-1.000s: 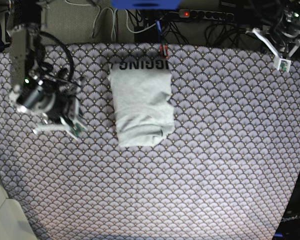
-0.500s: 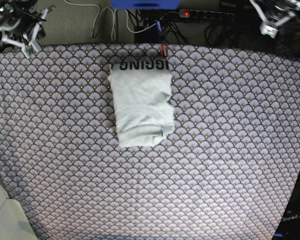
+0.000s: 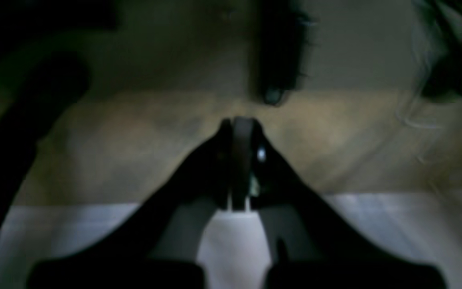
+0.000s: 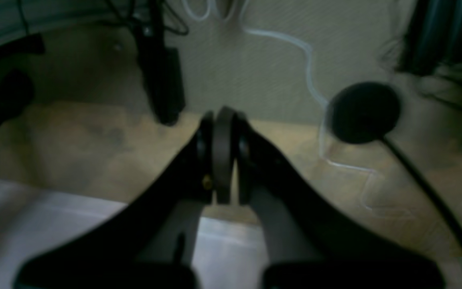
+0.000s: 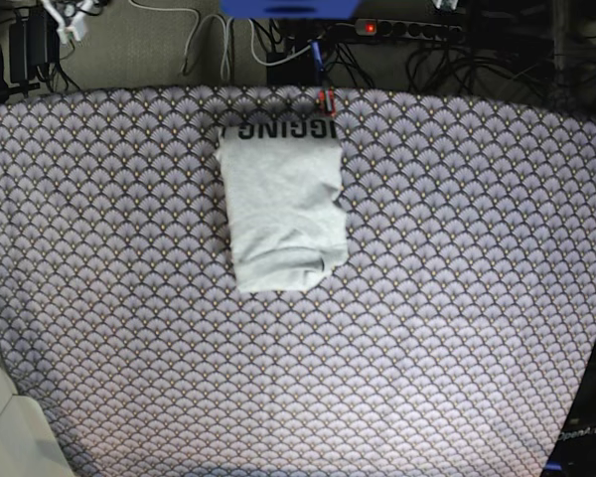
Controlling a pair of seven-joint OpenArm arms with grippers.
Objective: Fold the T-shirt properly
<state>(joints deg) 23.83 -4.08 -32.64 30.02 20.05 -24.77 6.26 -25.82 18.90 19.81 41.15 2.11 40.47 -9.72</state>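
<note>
The T-shirt [image 5: 283, 209] lies folded into a narrow light grey rectangle on the patterned tablecloth [image 5: 457, 298], back centre. Black lettering [image 5: 278, 130] shows along its far edge, and its near right corner is slightly rumpled. Neither arm is near it. In the left wrist view my left gripper [image 3: 241, 124] is shut and empty, hanging over the floor beyond the table edge. In the right wrist view my right gripper [image 4: 223, 114] is likewise shut with nothing in it. Only a white bit at the base view's top left corner may belong to the right arm.
A power strip [image 5: 407, 30] with a red light and tangled cables lie behind the table. A white cable [image 4: 307, 60] and a black round object [image 4: 361, 112] sit on the floor in the right wrist view. A pale object [image 5: 5, 427] stands at the near left corner.
Both arms have pulled back from the table to the far corners and almost left the base view. The T-shirt has not moved.
</note>
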